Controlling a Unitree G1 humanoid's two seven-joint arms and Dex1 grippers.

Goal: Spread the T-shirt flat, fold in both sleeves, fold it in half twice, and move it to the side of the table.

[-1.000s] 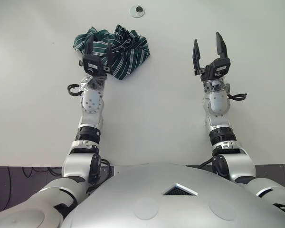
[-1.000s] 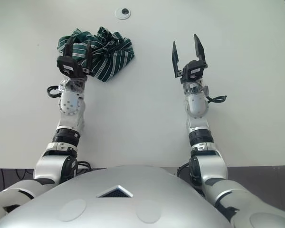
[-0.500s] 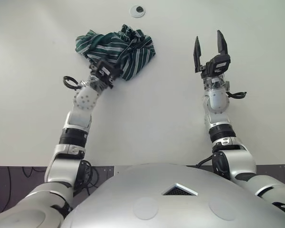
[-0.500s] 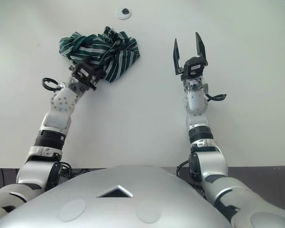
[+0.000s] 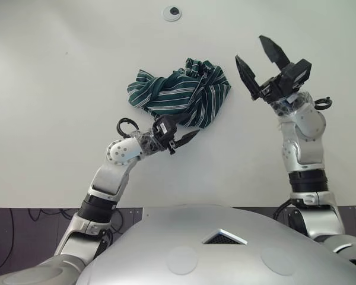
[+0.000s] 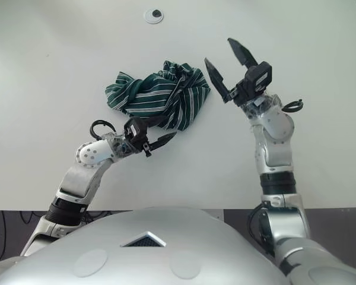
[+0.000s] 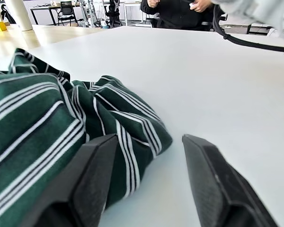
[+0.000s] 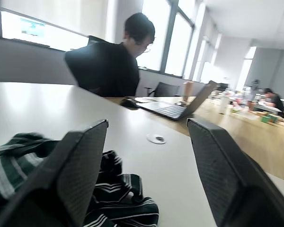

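You are just starting the spreading step: the dark green, white-striped T-shirt is lying crumpled in the middle of the white desk. The left gripper is holding its fingers apart at the shirt's near edge, and the right gripper is hanging released beside it. Next is probably pinching two edges and drawing them apart.

- You have a round white disc with a dark centre lying at the far side.
- You see an open laptop on a wooden desk farther off, with a tall cup just behind it.
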